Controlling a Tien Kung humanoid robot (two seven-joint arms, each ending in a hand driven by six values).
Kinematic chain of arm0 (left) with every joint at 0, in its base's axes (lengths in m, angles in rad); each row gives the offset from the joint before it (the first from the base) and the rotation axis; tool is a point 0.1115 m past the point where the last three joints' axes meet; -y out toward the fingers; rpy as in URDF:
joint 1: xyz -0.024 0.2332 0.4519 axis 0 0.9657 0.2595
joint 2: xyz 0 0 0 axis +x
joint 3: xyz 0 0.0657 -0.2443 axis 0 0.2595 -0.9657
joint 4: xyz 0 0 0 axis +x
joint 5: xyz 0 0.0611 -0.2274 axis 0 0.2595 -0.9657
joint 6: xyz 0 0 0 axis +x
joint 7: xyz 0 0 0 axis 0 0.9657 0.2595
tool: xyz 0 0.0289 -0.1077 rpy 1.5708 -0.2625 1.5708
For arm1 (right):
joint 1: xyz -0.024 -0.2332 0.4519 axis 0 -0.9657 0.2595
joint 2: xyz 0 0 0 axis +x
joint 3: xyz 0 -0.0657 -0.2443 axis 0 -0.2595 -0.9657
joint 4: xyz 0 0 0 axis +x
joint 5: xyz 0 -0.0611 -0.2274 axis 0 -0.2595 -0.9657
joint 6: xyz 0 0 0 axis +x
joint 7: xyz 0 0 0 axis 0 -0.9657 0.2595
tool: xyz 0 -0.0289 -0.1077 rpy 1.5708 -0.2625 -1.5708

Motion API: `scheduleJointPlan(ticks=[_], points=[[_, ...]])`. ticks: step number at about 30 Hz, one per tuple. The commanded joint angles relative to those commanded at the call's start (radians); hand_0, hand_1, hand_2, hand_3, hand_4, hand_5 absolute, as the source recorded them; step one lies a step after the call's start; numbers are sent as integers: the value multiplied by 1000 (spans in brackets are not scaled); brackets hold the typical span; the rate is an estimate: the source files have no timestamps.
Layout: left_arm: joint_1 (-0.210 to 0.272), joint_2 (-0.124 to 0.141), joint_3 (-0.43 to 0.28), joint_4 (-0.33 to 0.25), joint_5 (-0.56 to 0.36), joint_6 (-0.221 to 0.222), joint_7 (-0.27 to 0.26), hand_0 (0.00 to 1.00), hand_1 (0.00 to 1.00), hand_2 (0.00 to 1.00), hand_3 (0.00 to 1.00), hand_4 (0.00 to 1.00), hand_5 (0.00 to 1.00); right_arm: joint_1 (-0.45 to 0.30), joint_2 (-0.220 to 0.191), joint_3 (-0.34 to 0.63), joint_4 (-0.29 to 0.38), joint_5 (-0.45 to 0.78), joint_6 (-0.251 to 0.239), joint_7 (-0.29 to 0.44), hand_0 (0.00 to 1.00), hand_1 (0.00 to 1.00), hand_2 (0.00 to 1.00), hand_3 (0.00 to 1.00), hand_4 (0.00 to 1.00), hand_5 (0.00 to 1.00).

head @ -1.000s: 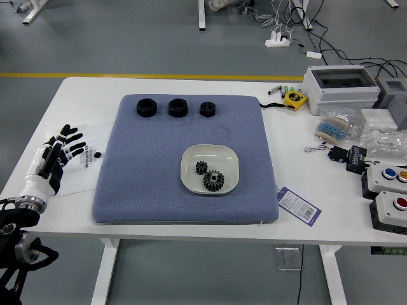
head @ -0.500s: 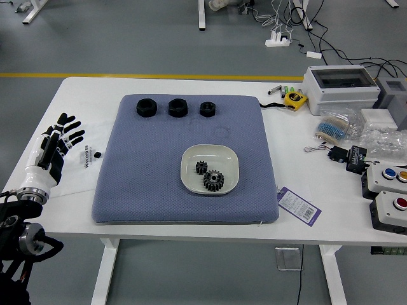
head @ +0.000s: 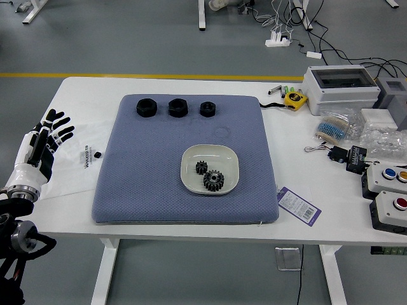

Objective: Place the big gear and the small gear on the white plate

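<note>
The white table is largely covered at its middle by a blue-grey mat. The left arm is held in at the table's left side, beside the mat; the right arm is not shown. Along the far part of the mat, three black nuts are set in a row, and no part in the task appears to be asked of them. The white plate is laid right of the mat's centre. The left hand is held with its fingers spread and nothing gripped; since the earlier views it has been drawn farther out toward the table's left edge, away from the plate. Inside the plate, the big gear is seated toward the near side, and the small gear is placed just beyond it and to its left; whether they are touching cannot be told. Neither gear has been shifted while the hand was moved, so the placing is judged complete and a retreat under way. Only a clear withdrawal seems to be called for, with little risk of the gears being disturbed.
</note>
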Motion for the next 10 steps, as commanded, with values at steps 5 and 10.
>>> scheduleJointPlan(ticks=[5, 10], points=[[-2, 4, -14, -1, -5, 6, -7, 743, 688, 749, 731, 887, 720, 6, -3, -3, 0, 5, 1, 3, 717, 708, 781, 660, 878, 756], [-2, 8, -20, -3, -7, 8, -8, 743, 689, 749, 741, 885, 715, 10, -6, -2, 1, 1, 1, 4, 716, 705, 780, 660, 877, 758]])
